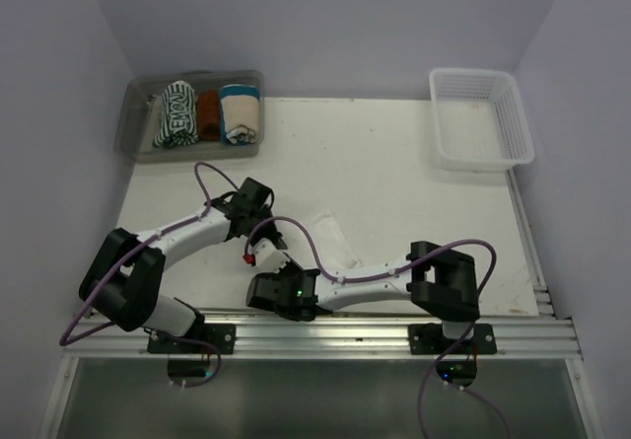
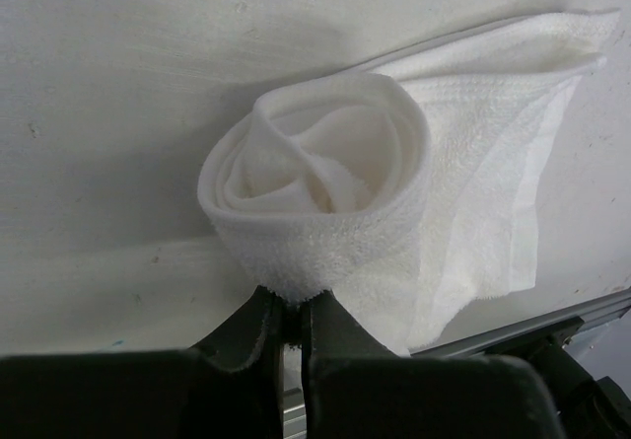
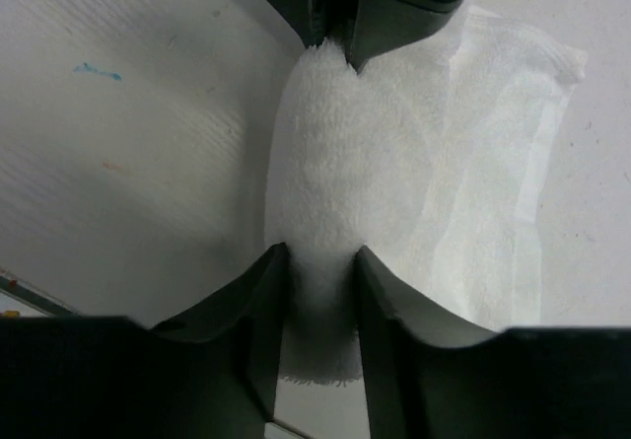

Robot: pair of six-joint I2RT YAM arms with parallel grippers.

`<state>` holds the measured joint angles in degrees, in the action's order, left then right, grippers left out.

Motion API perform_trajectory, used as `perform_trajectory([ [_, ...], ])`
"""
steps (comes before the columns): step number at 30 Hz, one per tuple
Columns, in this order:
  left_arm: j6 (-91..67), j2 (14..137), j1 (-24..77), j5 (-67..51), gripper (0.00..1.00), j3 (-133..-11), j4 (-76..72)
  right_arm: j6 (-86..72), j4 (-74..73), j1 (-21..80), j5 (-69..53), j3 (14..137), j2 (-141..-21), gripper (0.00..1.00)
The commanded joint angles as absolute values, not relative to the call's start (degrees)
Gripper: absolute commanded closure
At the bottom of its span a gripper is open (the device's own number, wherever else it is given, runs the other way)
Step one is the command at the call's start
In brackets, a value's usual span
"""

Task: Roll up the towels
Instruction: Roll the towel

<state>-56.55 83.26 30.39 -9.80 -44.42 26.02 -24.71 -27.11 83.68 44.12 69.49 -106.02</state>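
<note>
White towel (image 2: 325, 192) lies half-rolled on the table (image 1: 394, 163); green-striped towel (image 1: 175, 113) sits rolled in bin (image 1: 138, 131).

Lavender walls (image 1: 325, 25) enclose a scuffed white table (image 1: 394, 163).

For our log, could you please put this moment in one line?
plain white cloth towel: partly rolled; left gripper: pinching roll; right gripper: clamping roll

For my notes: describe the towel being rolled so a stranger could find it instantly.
On the white table, look at the middle of its near edge. The white towel lies there half rolled, the left gripper and right gripper holding its ends; those in the clear bin are coloured.
</note>
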Motion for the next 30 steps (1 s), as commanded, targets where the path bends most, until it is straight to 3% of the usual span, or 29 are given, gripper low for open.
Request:
perform_trajectory([
  [1, -57.66, 81.47, 30.32, -10.46, 1.00, -43.59, 26.10, -34.42, -32.77, 84.02, 49.65, 72.95, -108.54, 0.76],
  [2, -57.83, 81.47, 30.32, -10.55, 1.00, -43.77, 26.02, -35.84, -33.39, 83.94, 50.01, 72.78, -108.54, 0.83],
  [3, -57.92, 81.56, 30.32, -10.72, 1.00, -43.77, 25.93, -36.99, -33.66, 83.94, 50.53, 72.08, -108.37, 0.97],
  [4, -58.01, 81.56, 30.32, -10.64, 0.97, -43.77, 25.84, -39.09, -33.92, 83.94, 50.54, 71.46, -107.24, 1.00],
  [5, -58.01, 81.48, 30.32, -10.90, 0.92, -43.77, 25.58, -39.89, -33.75, 83.94, 50.54, 70.76, -106.62, 1.00],
  [6, -57.92, 81.39, 30.32, -11.33, 0.75, -43.86, 25.14, -40.51, -32.79, 83.94, 50.28, 69.01, -105.65, 1.00],
  [9, -58.01, 79.99, 30.24, -11.25, 0.48, -43.95, 24.52, -42.01, -29.28, 83.50, 48.52, 63.92, -101.17, 1.00],
  [12, -58.01, 78.05, 30.06, -10.81, 0.37, -44.12, 24.17, -43.50, -22.95, 81.84, 43.69, 57.95, -96.08, 1.00],
  [23, -56.43, 75.59, 29.27, -10.11, 0.34, -44.74, 24.17, -50.18, 6.57, 70.76, 20.49, 34.82, -79.46, 1.00],
  [30, -54.85, 75.76, 29.53, -12.30, 0.25, -44.47, 21.01, -55.63, 21.34, 63.90, 9.67, 24.44, -76.55, 1.00],
])
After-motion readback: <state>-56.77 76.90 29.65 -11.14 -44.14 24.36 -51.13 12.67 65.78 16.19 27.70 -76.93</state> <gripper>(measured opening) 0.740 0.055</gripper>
